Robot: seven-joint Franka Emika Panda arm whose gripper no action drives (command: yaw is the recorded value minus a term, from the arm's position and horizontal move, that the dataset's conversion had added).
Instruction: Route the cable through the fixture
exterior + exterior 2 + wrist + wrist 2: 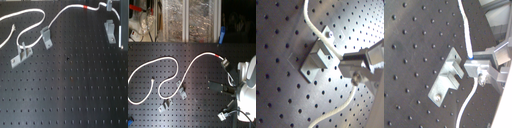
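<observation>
Gripping the cable (470, 47), the claw (480, 67) has its fingers pinched on the white cord right beside a metal bracket (448, 80), as the second wrist view shows; the cord runs past the bracket's slot and does not look seated in it yet

First wrist view: the cord (313, 25) runs beside the same bracket (317, 59) and goes into the closed claw (353, 67)

First exterior view: the cable (65, 15) loops across the black pegboard (65, 90), its red band (86, 8) near the claw. It seems to pass at a middle bracket (46, 35); another bracket (21, 54) stands apart from it

Second exterior view: long white curves (158, 67) lie loose on the board, so I judge most routing is still to do
</observation>
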